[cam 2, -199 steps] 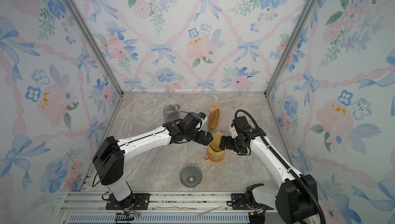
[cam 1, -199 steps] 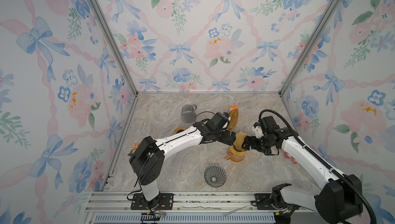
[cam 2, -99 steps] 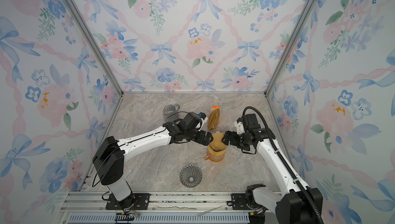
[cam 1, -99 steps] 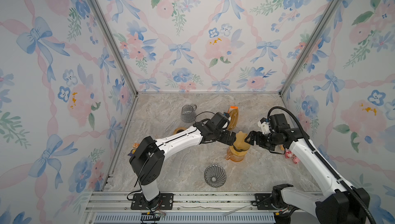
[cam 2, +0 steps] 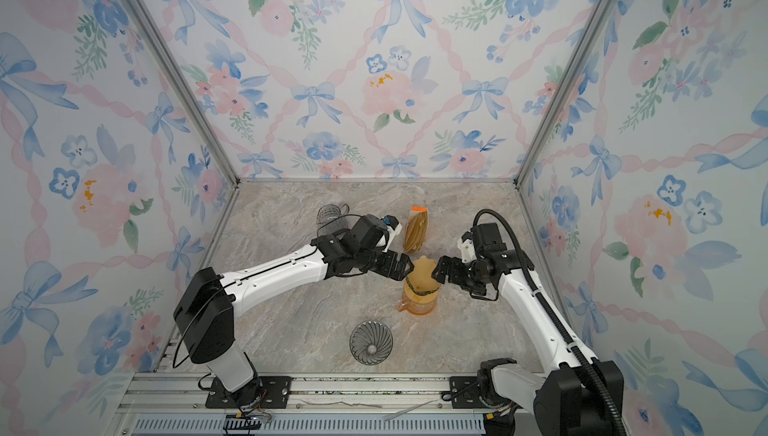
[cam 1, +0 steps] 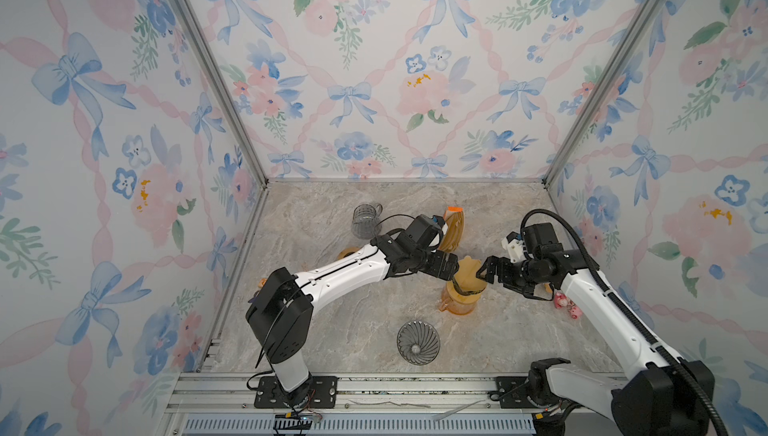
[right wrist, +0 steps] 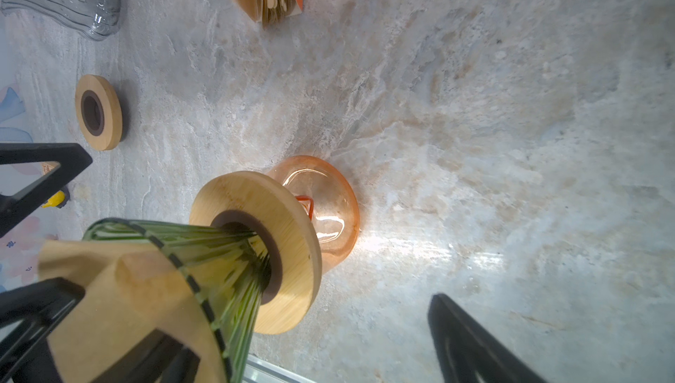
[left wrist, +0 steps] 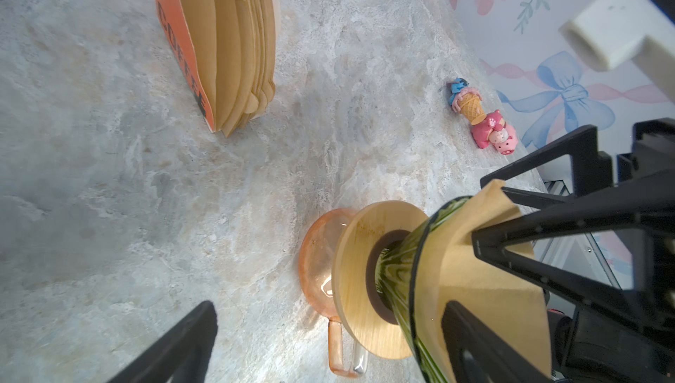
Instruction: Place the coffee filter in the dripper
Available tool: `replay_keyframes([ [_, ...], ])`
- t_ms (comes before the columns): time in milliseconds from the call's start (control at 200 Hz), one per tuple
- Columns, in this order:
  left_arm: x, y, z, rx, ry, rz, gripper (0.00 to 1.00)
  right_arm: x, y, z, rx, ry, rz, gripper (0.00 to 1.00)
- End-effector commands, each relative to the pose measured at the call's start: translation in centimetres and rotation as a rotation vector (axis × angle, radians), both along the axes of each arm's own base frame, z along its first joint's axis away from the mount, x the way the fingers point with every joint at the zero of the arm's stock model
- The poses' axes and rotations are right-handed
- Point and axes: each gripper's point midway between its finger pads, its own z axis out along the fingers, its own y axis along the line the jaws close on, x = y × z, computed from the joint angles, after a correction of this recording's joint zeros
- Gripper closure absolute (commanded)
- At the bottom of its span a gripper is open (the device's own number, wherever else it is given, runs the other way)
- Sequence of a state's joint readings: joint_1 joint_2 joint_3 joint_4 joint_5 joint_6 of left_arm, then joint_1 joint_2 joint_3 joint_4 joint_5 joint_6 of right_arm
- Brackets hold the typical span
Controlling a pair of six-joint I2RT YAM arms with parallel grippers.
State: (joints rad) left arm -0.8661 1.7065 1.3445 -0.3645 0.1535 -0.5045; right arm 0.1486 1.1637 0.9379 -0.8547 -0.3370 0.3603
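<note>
The brown paper coffee filter point(cam 1: 468, 272) point(cam 2: 422, 272) stands in the green glass dripper point(left wrist: 401, 264) point(right wrist: 204, 253), its upper edge sticking out above the rim. The dripper sits in a wooden ring point(left wrist: 359, 271) on an orange glass carafe point(cam 1: 457, 307) point(cam 2: 419, 305). My left gripper point(cam 1: 446, 267) point(left wrist: 325, 344) is open at the filter's left side. Facing it from the right, my right gripper point(cam 1: 491, 271) point(right wrist: 263, 333) is also open. One finger of each lies close against the paper point(left wrist: 485, 264) point(right wrist: 120, 300); neither gripper is shut on it.
A grey ribbed glass cone point(cam 1: 417, 342) lies near the front. At the back stand an orange pack of filters point(cam 1: 453, 230) and a clear glass mug point(cam 1: 365, 219). A spare wooden ring point(cam 1: 347, 253) is under the left arm. Small pink toys point(cam 1: 565, 303) lie by the right wall.
The right arm has drawn back a little to the right, away from the dripper, with its wrist raised. The left arm has risen slightly; the filter has stayed put.
</note>
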Motion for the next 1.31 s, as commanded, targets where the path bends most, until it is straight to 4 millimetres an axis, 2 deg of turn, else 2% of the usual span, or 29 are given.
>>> replay_keyframes([
  [0,0.5,0.4,0.0,0.008,-0.014,0.011,0.02,0.0,-0.1,-0.5,0.015,0.013,-0.019,0.04],
  [205,0.8,0.5,-1.2,0.028,0.002,0.021,0.02,-0.2,-0.4,-1.1,0.011,0.032,-0.026,0.04],
  [580,0.8,0.5,-1.7,0.034,0.015,0.026,0.02,-0.9,-0.4,-1.9,0.012,0.053,-0.022,0.04],
  [905,0.5,0.3,0.5,-0.012,-0.005,0.016,0.02,-0.3,0.3,1.9,0.061,-0.049,-0.002,0.04],
  [1040,0.4,0.1,1.3,-0.032,-0.007,0.005,0.02,-0.3,0.8,2.8,0.088,-0.070,0.014,0.04],
  [1180,0.2,-0.2,1.7,-0.045,-0.004,-0.003,0.02,-0.4,1.0,2.8,0.094,-0.071,0.022,0.04],
  [1300,-0.1,-0.5,2.4,-0.067,-0.007,-0.017,0.02,-0.5,0.8,2.0,0.075,-0.049,0.021,0.04],
])
